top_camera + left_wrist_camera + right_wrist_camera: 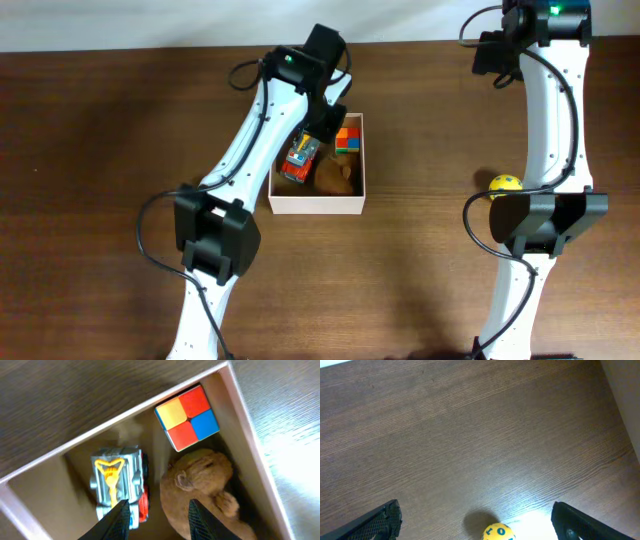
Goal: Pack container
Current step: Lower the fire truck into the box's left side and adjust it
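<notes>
The container [318,205] sits about midway across the desk, and three toys already lie in it: a red and silver truck [120,485] on its left side, a brown plush animal [200,485] just beside the truck on the right, and a coloured cube [187,416] in the far right corner. So I judge the packing mostly done. To the right, well apart from the box, a yellow ball [505,184] lies on the bare wood, seemingly the one thing left to pack. The left hand [156,517] hangs over the box above the gap between truck and plush, its fingers [117,520] moderately apart and clamping nothing that I can see. The right hand [475,517] hovers near the ball, spread wide and empty, the ball just at the near edge of its view.
</notes>
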You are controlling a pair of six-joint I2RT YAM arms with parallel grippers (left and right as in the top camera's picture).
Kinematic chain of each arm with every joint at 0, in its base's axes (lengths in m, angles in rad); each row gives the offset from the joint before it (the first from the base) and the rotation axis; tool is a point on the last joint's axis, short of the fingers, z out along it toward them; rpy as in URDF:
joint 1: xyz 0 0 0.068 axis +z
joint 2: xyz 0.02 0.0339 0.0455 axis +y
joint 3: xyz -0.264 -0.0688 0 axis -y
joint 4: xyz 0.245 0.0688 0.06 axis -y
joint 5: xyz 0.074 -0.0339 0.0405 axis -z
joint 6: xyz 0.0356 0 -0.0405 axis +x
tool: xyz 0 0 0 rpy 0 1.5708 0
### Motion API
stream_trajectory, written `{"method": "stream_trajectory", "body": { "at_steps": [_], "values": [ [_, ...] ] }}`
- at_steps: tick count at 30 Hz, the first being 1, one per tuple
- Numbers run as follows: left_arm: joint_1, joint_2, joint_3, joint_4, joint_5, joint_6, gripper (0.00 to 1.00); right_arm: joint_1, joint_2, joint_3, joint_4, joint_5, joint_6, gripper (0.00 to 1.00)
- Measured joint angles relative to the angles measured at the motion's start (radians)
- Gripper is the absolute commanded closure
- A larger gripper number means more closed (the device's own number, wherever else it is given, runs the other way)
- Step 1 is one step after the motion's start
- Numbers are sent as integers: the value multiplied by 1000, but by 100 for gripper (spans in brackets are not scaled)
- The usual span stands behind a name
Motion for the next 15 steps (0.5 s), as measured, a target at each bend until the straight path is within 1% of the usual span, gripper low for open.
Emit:
{"method": "stream_trajectory", "body": {
  "at_steps": [5,10,15],
  "values": [
    [0,0,-97,39,4,51,62,0,0,0,0,0,0,1],
    [0,0,-129,58,21,87,75,0,0,0,0,0,0,1],
    [0,0,-133,87,33,113,75,0,0,0,0,0,1,1]
  ]
}}
